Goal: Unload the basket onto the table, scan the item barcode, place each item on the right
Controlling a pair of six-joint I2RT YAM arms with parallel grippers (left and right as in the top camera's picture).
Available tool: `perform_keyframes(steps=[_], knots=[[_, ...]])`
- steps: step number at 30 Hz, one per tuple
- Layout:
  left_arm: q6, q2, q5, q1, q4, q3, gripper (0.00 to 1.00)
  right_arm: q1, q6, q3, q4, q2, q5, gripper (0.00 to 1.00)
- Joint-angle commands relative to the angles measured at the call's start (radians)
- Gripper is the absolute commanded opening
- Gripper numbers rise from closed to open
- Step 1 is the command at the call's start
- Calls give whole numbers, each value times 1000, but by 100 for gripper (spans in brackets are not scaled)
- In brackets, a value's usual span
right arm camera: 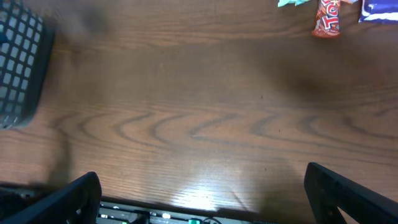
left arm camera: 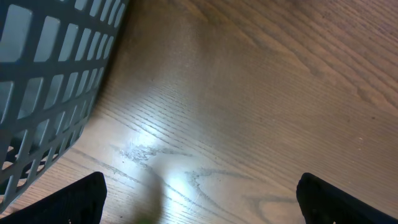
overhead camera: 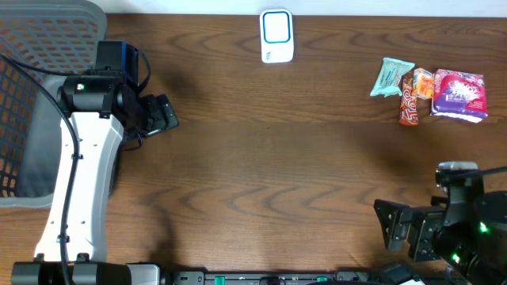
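Four snack items lie at the table's far right: a teal packet point(overhead camera: 391, 77), a red packet, a small orange packet and a purple packet point(overhead camera: 459, 94). The white scanner point(overhead camera: 276, 36) with a blue face stands at the back centre. My left gripper point(overhead camera: 166, 115) hovers open at the left, near the basket, with only bare wood between its fingers point(left arm camera: 78, 200). At the front right, my right gripper point(overhead camera: 386, 226) is open and empty, well in front of the items. The right wrist view catches the red packet point(right arm camera: 327, 17) at its top edge.
A grey mesh basket point(overhead camera: 32, 55) fills the back left corner, close beside the left arm; its wall point(left arm camera: 43, 81) shows in the left wrist view. A black rail point(overhead camera: 261, 278) runs along the table's front edge.
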Motion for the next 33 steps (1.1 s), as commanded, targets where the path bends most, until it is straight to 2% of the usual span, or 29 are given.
perform_keyframes(steps=[1, 8, 20, 23, 33], knots=[[5, 4, -16, 4, -6, -6, 98, 6, -15, -17, 3, -27, 13, 99], [5, 4, -16, 4, -6, -6, 97, 6, -14, -104, 35, -101, 44, 99], [5, 4, -16, 4, -6, -6, 98, 5, -11, -372, 204, -329, 82, 99], [5, 4, -16, 4, -6, -6, 98, -27, -18, -450, 277, -396, 93, 99], [5, 4, -16, 4, -6, -6, 98, -182, -176, -687, 508, -611, 19, 99]])
